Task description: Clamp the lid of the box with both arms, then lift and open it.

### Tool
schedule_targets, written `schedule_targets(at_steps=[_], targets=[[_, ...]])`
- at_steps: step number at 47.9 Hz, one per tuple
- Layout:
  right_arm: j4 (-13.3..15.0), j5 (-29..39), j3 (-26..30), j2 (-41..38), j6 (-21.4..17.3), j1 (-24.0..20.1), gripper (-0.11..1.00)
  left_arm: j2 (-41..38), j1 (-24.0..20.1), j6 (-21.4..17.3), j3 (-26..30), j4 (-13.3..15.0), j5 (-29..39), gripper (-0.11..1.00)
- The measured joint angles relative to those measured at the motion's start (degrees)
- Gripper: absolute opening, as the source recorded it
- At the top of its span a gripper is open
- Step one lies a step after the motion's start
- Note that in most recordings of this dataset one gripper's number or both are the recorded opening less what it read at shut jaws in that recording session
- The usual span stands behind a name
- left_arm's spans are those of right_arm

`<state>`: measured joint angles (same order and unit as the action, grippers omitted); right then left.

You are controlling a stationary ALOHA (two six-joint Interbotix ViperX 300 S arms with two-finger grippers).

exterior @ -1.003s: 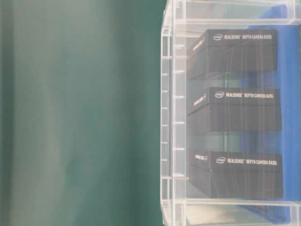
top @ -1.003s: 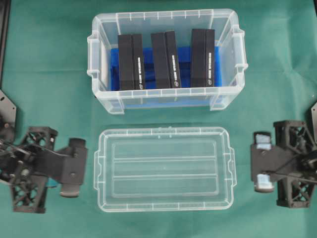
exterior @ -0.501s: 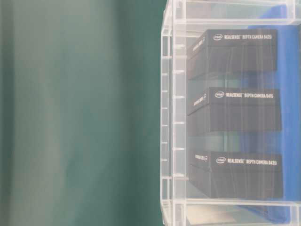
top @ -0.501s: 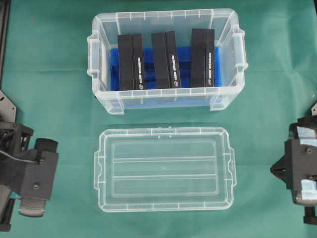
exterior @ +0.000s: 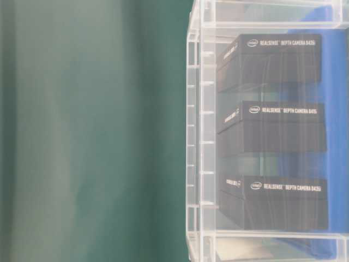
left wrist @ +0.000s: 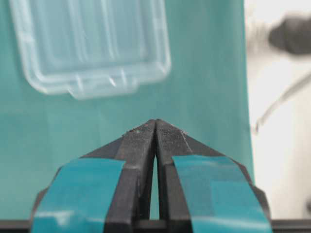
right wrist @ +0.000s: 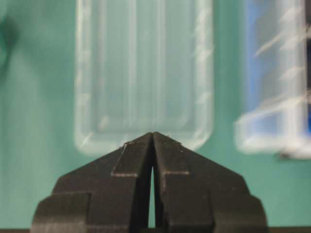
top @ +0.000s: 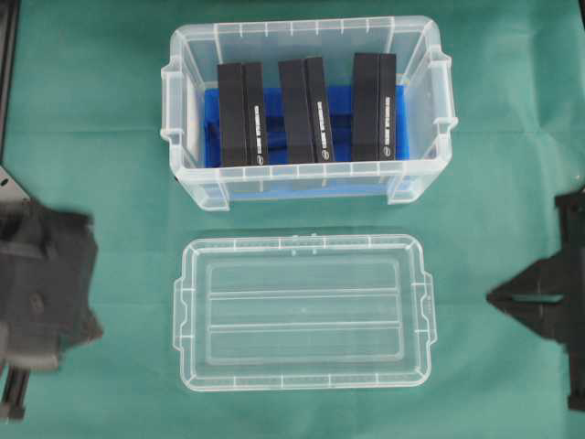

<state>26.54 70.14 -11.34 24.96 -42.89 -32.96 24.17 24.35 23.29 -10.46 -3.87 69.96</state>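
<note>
The clear lid [top: 302, 311] lies flat on the green cloth in front of the box [top: 187, 174], a clear open-topped tub holding three upright black boxes [top: 240, 114] on a blue floor. My left arm [top: 41, 293] is a blurred dark shape at the left edge, well clear of the lid. Its teal-taped left gripper [left wrist: 155, 121] is shut on nothing, with the lid [left wrist: 92, 43] ahead and to its left. The right gripper [top: 491, 296] points at the lid's right end from a distance, shut and empty [right wrist: 153, 133], with the lid [right wrist: 143, 73] straight ahead.
The table-level view shows only the box wall [exterior: 199, 136] and the black boxes [exterior: 272, 128] labelled as depth cameras. Green cloth [top: 91, 119] covers the table. A pale floor strip with a cable [left wrist: 277, 107] lies beyond the cloth's edge.
Both arms have drawn back from the lid's ends toward the outer edges. Their fingers, spread apart a second ago, now meet at the tips. Lid and box have not moved.
</note>
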Motion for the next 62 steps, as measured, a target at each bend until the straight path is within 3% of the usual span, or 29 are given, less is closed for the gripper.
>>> schedule_targets(at_steps=[9, 16, 23, 37, 52, 62], targets=[[11.6, -3.6, 1.7, 2.3, 0.5, 1.4, 0.00, 0.8, -5.2, -6.8, 1.0, -0.9, -4.7, 0.01], [16.5, -7.6, 1.2, 4.3, 0.5, 5.8, 0.00, 2.7, -11.3, -14.5, 0.5, -1.0, -13.1, 0.01], [17.2, -13.7, -2.6, 6.9, 0.5, 14.2, 0.00, 5.5, -16.9, -19.9, -1.8, -1.1, -21.5, 0.01], [17.3, -31.6, -13.7, 10.9, 0.5, 29.2, 0.00, 10.3, -26.0, -22.8, -9.2, -1.0, -33.0, 0.01], [17.4, -42.6, -25.9, 12.1, 0.0, 39.2, 0.00, 14.2, -32.0, -23.1, -23.6, 1.1, -48.2, 0.01], [17.3, -47.9, -32.1, 12.5, 0.0, 42.3, 0.00, 15.3, -33.2, -22.5, -30.9, 1.8, -55.2, 0.01]])
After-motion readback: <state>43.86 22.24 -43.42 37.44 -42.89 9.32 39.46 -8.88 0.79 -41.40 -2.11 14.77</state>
